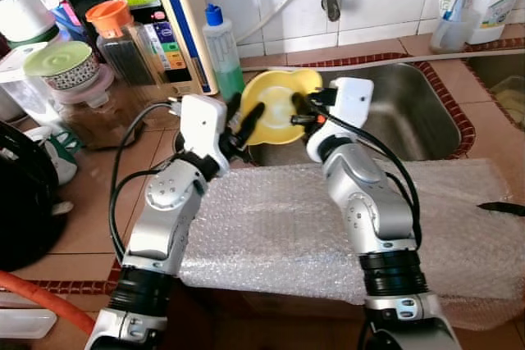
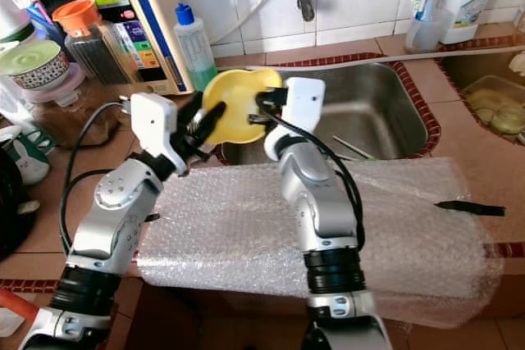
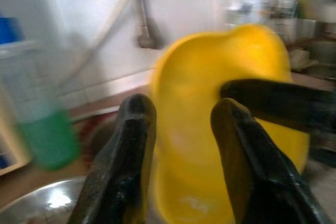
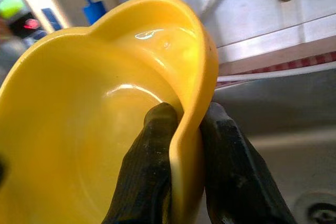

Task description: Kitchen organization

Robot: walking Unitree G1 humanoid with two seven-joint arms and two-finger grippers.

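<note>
1. The right end effector is clamping the rim of the yellow bowl, one finger inside the wall and one outside, and holding it tilted in the air over the near left corner of the sink.
2. The left end effector is standing with its fingers apart, just beside the bowl's left edge; one finger looks to be touching the rim, but a grip cannot be confirmed.
3. The bowl is lying straight ahead of the left end effector, open side facing it, so both arms are about equally near; this looks like a handover or a two-armed steadying.
4. The bowl is looking empty; the sink below is holding what may be a utensil or two.
5. Bubble wrap is covering the desk's front edge beneath both arms.
6. Along the desk's back left corner, a green-liquid bottle, jars and an appliance are standing crowded together.
</note>
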